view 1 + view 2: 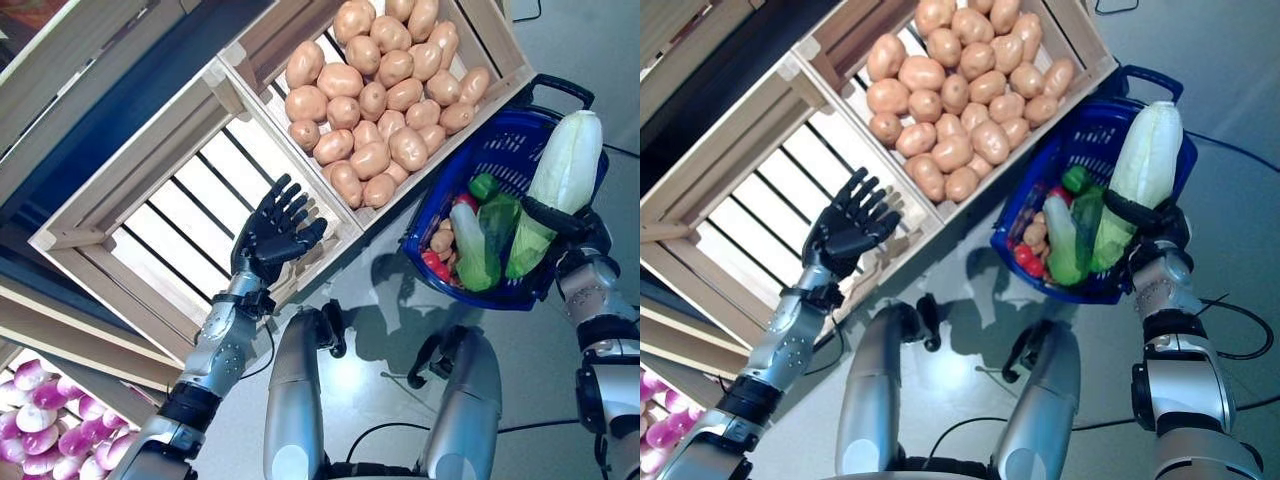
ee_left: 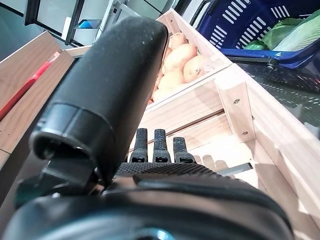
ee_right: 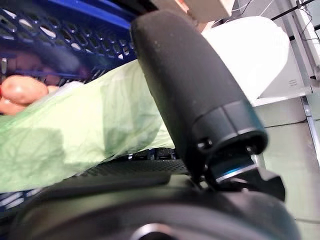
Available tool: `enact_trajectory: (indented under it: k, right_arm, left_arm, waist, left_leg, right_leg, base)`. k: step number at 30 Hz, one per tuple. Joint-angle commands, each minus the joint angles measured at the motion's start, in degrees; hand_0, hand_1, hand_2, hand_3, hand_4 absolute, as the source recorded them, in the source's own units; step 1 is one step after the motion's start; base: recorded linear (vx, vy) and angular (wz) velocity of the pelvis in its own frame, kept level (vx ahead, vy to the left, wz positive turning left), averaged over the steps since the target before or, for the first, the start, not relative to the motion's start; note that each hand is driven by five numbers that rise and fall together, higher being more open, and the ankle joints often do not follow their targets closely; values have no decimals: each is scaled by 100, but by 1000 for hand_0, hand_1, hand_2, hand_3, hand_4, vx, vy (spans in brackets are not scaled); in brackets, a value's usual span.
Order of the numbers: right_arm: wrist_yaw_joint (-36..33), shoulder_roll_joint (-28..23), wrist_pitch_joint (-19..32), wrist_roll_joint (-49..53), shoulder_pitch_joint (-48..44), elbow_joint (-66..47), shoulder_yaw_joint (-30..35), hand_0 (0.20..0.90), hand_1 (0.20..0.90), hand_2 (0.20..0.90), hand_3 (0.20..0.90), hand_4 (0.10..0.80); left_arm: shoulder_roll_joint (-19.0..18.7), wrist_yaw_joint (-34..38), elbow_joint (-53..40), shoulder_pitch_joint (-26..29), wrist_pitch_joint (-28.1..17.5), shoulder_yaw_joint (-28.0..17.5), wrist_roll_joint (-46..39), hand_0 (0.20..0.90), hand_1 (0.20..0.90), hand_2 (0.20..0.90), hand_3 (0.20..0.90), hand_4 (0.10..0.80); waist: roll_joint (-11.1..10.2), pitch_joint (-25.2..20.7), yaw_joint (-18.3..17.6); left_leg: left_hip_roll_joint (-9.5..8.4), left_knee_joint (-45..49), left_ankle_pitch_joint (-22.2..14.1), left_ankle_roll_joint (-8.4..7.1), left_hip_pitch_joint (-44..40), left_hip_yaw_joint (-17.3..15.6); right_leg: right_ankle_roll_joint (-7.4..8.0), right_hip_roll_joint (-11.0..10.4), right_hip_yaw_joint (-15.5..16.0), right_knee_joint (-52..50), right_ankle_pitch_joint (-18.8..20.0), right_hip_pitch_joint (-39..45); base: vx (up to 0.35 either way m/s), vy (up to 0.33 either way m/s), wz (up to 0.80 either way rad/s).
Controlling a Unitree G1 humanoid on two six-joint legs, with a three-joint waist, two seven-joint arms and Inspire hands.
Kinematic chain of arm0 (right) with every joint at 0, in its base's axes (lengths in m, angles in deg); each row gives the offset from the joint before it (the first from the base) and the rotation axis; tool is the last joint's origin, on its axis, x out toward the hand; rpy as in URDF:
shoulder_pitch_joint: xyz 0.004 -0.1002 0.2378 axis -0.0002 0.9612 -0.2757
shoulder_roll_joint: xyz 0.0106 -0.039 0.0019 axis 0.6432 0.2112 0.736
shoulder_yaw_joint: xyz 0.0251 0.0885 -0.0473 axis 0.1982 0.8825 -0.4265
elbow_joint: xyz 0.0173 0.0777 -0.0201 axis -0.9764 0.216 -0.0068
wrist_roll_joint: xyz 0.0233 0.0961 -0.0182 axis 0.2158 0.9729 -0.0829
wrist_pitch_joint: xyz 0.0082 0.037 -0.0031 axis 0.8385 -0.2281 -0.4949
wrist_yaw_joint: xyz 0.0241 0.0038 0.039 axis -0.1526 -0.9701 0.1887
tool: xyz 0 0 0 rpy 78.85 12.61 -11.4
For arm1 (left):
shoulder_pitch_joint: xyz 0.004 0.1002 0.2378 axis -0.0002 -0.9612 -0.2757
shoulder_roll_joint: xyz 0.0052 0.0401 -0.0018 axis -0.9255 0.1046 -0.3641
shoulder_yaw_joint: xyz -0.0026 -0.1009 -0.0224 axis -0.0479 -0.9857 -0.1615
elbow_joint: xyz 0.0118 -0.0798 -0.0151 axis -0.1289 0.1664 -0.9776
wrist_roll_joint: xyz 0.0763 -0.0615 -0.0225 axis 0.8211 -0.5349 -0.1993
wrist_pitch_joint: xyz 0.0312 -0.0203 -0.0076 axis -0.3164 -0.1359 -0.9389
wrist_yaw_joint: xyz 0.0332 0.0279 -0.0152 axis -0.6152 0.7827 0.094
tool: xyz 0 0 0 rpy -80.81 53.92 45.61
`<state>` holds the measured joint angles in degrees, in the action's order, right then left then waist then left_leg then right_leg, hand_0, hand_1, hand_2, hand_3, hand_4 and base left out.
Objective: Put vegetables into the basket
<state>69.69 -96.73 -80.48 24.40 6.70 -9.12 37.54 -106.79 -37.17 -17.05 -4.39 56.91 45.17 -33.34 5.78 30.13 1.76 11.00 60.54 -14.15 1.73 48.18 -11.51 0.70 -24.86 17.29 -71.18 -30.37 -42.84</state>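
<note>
**Cabbage resting in the basket, being let go**

The right robot hand (image 1: 572, 228) is opening round a long cabbage (image 1: 556, 185), its thumb across the green leaves, letting go of it as it rests tilted in the blue basket (image 1: 450, 180). To finish well, the cabbage should stay leafy end down beside the other greens (image 1: 478, 240) as the hand draws clear, since much of it overhangs the rim and could tip out onto the floor.

The left robot hand (image 1: 274, 233) hovers with fingers spread, holding nothing, over the empty wooden crate (image 1: 130, 235). Next to it a crate of potatoes (image 1: 385, 85) touches the basket. The basket's raised handle (image 1: 560, 90) stands beyond the cabbage's white end.
</note>
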Motion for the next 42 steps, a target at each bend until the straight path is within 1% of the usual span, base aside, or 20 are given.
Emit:
enact_trajectory:
  k: [1,6,12,17,19,20,23,24,26,27,28,31,33,35,37,38,39,40,42]
  right_arm:
    - [512,-394,654,311,-259,-286,21,900,900,900,900,800]
    - [666,-359,646,316,6,-275,99,900,900,900,900,800]
    - [735,-227,573,261,239,-301,172,900,900,900,900,800]
    - [659,-84,177,241,276,-133,187,900,900,900,900,800]
    - [601,-61,-155,192,279,29,181,900,900,900,900,800]
    - [455,-31,-310,102,249,174,160,900,900,900,900,800]
    - [213,-18,-664,-71,188,463,97,900,900,900,900,800]
    - [159,-28,-743,-290,166,545,52,900,900,900,900,800]
    - [298,-58,-840,-535,115,643,-92,900,900,900,900,800]
    - [589,-64,-932,-411,56,653,-209,900,900,900,900,800]
    - [688,-67,-953,-316,33,656,-242,900,900,900,900,800]
    - [1164,23,-1057,420,25,670,-246,900,900,900,900,800]
    - [1181,96,-940,184,59,682,-207,900,900,900,900,800]
    - [818,124,-805,-277,68,692,-270,900,900,900,900,800]
    - [829,89,-968,-766,27,735,-447,900,900,900,900,800]
    - [597,32,-832,-580,-20,753,-567,900,900,900,900,800]
    - [-36,21,-522,-817,-78,713,-551,900,900,900,900,800]
    - [-237,53,-367,-1036,-103,670,-563,900,900,900,900,800]
    - [-376,73,-460,-1334,-245,599,-690,900,900,900,900,800]
  left_arm:
    - [-280,-361,-441,160,-730,-241,-83,900,900,900,900,800]
    - [-376,-601,-346,-2,-638,-366,-263,900,900,900,900,800]
    - [-362,-704,-290,-118,-484,-473,-271,900,900,900,900,800]
    - [-313,-701,-239,-77,-419,-506,-225,900,900,900,900,800]
    - [-301,-671,-181,-28,-366,-507,-199,900,900,900,900,800]
    - [-290,-655,-122,5,-332,-500,-208,900,900,900,900,800]
    - [-262,-618,-32,71,-285,-486,-199,900,900,900,900,800]
    - [-250,-591,-42,85,-284,-456,-187,900,900,900,900,800]
    - [-225,-557,-36,107,-316,-393,-165,900,900,900,900,800]
    - [-208,-519,-41,120,-315,-366,-152,900,900,900,900,800]
    - [-203,-508,-44,124,-309,-367,-148,900,900,900,900,800]
    - [-185,-531,21,169,-349,-365,-154,900,900,900,900,800]
    - [-170,-555,66,201,-406,-360,-151,900,900,900,900,800]
    - [-167,-484,46,262,-417,-341,-159,900,900,900,900,800]
    - [-143,-419,9,287,-421,-326,-138,900,900,900,900,800]
    - [-156,-371,-12,315,-428,-288,-152,900,900,900,900,800]
    - [-154,-303,-60,316,-432,-237,-157,900,900,900,900,800]
    - [-148,-271,-80,304,-456,-202,-161,900,900,900,900,800]
    - [-100,-165,-96,331,-538,-114,-118,900,900,900,900,800]
  waist:
    - [-203,-191,84]
    - [-302,-353,145]
    - [-413,-625,219]
    - [-461,-797,270]
    - [-481,-830,289]
    - [-489,-844,308]
    - [-496,-837,332]
    - [-492,-823,342]
    - [-479,-791,359]
    - [-474,-764,373]
    - [-471,-754,375]
    - [-450,-688,368]
    - [-432,-647,355]
    - [-410,-594,337]
    - [-394,-536,330]
    - [-391,-516,329]
    - [-376,-488,316]
    - [-362,-470,308]
    - [-341,-432,295]
  left_leg:
    - [-58,-22,-1502,6,-1300,-90]
    - [-64,-679,-1274,6,-1902,-110]
    - [-109,-1574,-932,-26,-2591,-165]
    - [-136,-2065,-748,-79,-2987,-272]
    - [-135,-2108,-744,-87,-3076,-296]
    - [-123,-2115,-755,-86,-3120,-311]
    - [-100,-2039,-798,-79,-3120,-310]
    - [-91,-2001,-815,-74,-3102,-307]
    - [-75,-1907,-857,-67,-3046,-284]
    - [-74,-1859,-873,-60,-3018,-267]
    - [-76,-1840,-879,-59,-3006,-262]
    - [-87,-1768,-896,-70,-2932,-240]
    - [-90,-1712,-911,-75,-2873,-225]
    - [-92,-1643,-935,-84,-2802,-220]
    - [-75,-1523,-976,-82,-2698,-213]
    - [-86,-1512,-978,-75,-2663,-206]
    - [-86,-1494,-975,-82,-2646,-212]
    - [-79,-1477,-985,-83,-2633,-208]
    - [-82,-1474,-990,-80,-2578,-203]
  right_leg:
    - [-39,285,103,818,488,568]
    - [-36,417,228,1366,670,1170]
    - [-10,604,374,2195,956,1867]
    - [25,737,462,2721,1129,2285]
    - [38,757,486,2789,1150,2384]
    - [43,764,497,2799,1149,2427]
    - [33,765,508,2757,1127,2448]
    - [27,757,514,2729,1115,2437]
    - [17,742,517,2676,1090,2406]
    - [15,731,510,2634,1083,2379]
    - [15,724,507,2612,1078,2365]
    - [22,683,505,2522,1053,2294]
    - [31,658,494,2461,1042,2234]
    - [48,627,475,2388,1027,2157]
    - [56,590,446,2276,998,2046]
    - [60,579,426,2252,1001,1994]
    - [63,565,435,2219,994,1974]
    - [69,568,429,2208,989,1964]
    - [80,572,404,2222,998,1910]
  base:
    - [62,14,3]
    - [64,15,0]
    - [72,19,-2]
    - [31,20,-4]
    - [28,16,4]
    - [28,13,5]
    - [10,6,3]
    - [-6,10,7]
    - [-14,13,5]
    - [0,0,0]
    - [0,0,0]
    - [0,0,0]
    - [0,0,0]
    - [-39,19,0]
    - [-59,13,1]
    - [-54,15,1]
    - [-33,12,-2]
    - [0,0,0]
    - [-39,17,0]
